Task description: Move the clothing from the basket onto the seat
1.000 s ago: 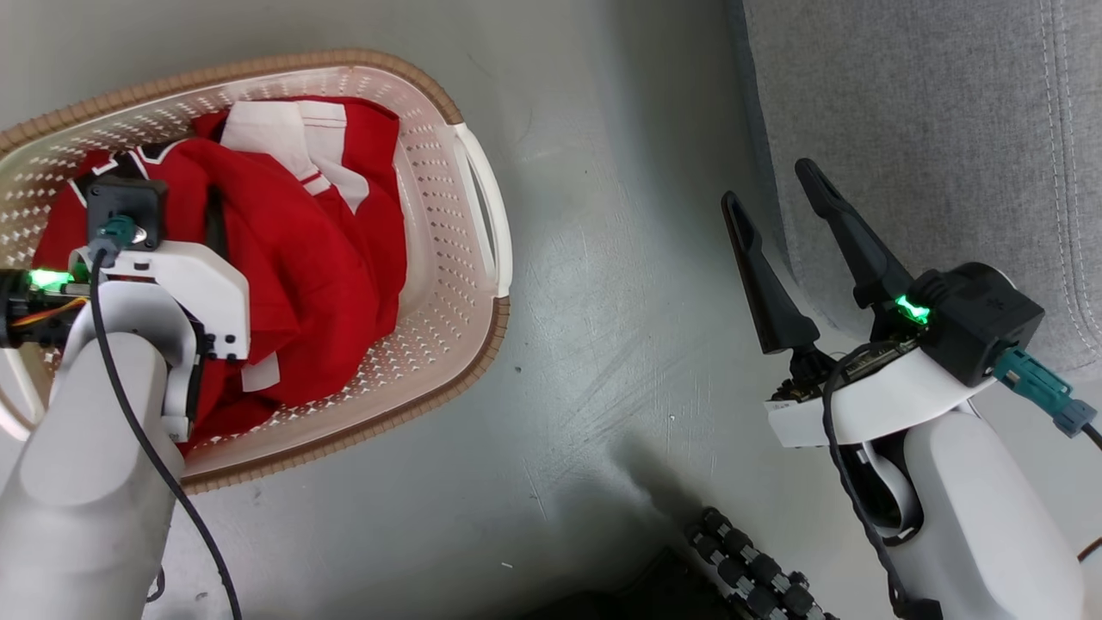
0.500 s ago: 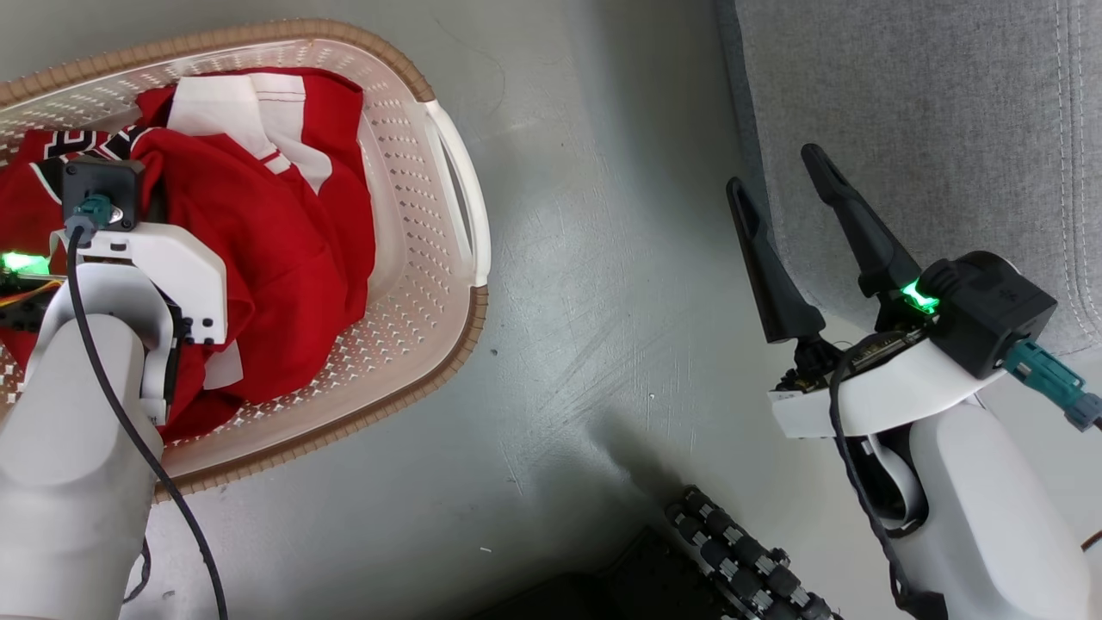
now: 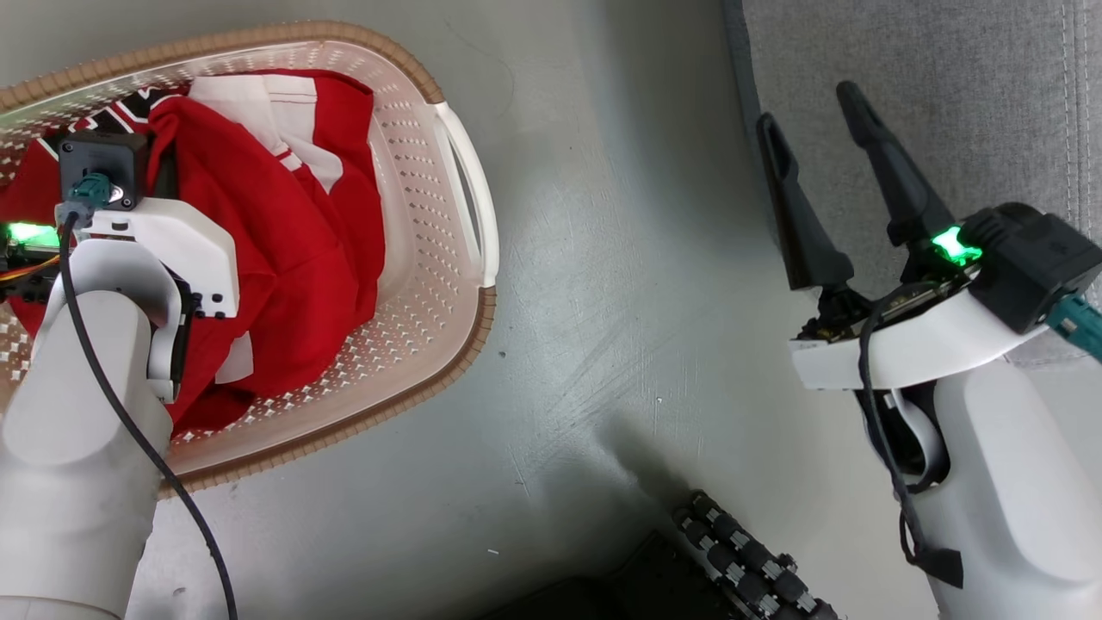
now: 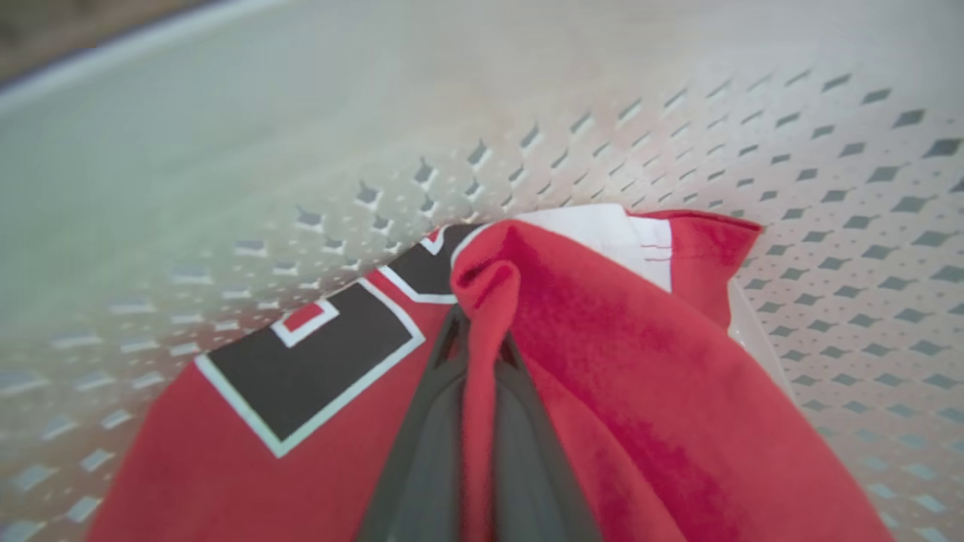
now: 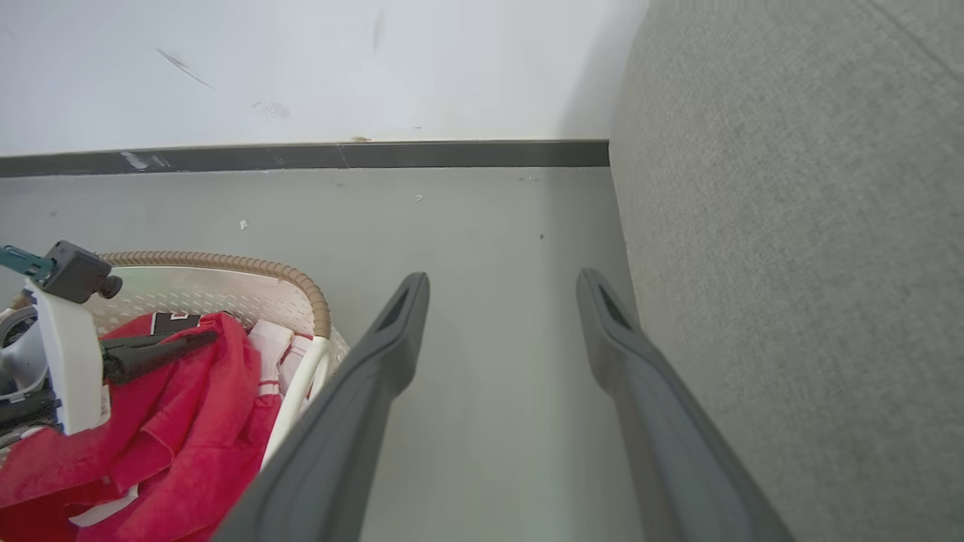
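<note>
**Head view.** The right gripper (image 3: 807, 105) stands fully spread and empty at the upper right, with its tips over the edge of the seat (image 3: 947, 69). Bare floor (image 3: 603, 301) separates the seat from the basket (image 3: 448, 284) at the upper left. The clothing (image 3: 301, 258) lies inside the basket, beneath the left arm (image 3: 77, 430).

**Left wrist view.** The left gripper (image 4: 482, 339) is closed. Its fingers (image 4: 429, 436) pinch a red fold of the clothing at frame centre. The perforated basket wall rises behind.

**Right wrist view.** The spread right gripper frames open floor. The seat front stands along the right side, and the basket with the clothing sits at the lower left.
</note>
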